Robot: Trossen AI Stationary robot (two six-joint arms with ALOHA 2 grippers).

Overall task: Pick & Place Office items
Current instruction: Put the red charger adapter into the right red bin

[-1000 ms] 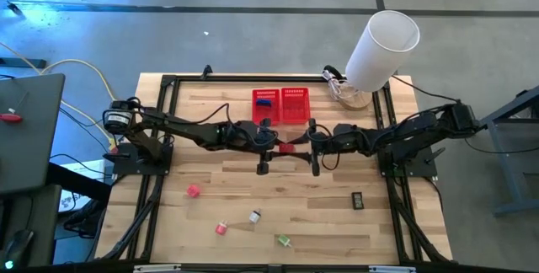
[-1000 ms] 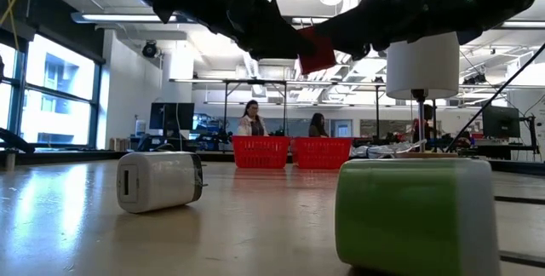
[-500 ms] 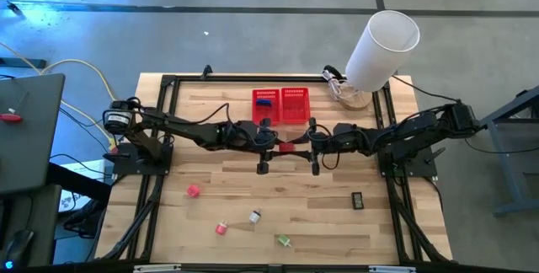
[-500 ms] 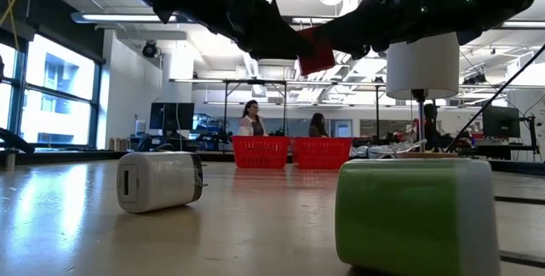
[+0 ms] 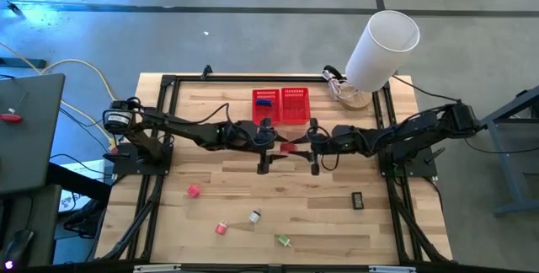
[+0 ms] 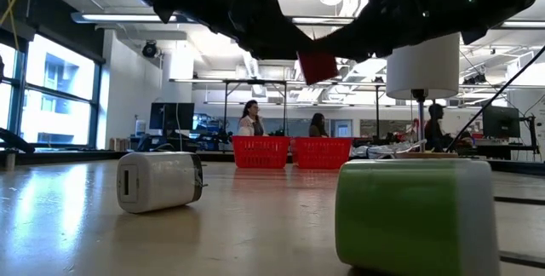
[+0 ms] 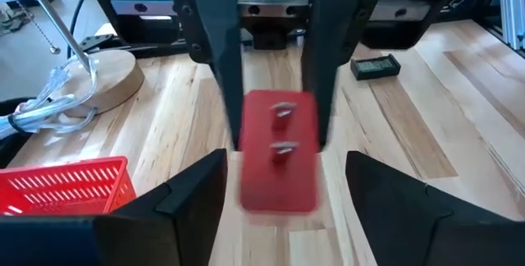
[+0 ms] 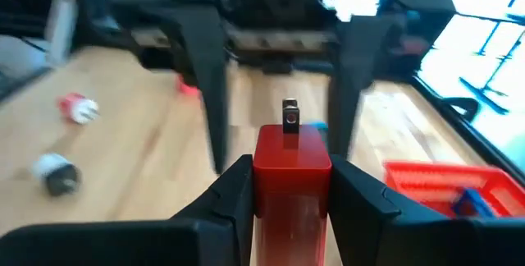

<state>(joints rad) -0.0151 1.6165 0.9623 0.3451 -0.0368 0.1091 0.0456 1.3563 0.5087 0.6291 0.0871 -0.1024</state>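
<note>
The right gripper's (image 8: 291, 192) fingers (image 8: 225, 196) pinch the red block (image 8: 291, 167) above the middle of the table (image 5: 210, 222), just in front of the two red baskets (image 5: 280, 104) at its far edge. Facing it, the left gripper's (image 7: 279, 188) fingers (image 7: 193, 192) have just spread apart off the block. In my judgement the handover is finished, and the right arm can now carry the block to a basket.

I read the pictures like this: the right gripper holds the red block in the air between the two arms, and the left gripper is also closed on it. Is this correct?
Not quite. The right gripper does hold the red block in the air between the arms, but the left gripper is not closed on it. The left wrist view shows its jaws standing apart on either side of the block, with gaps.
</note>
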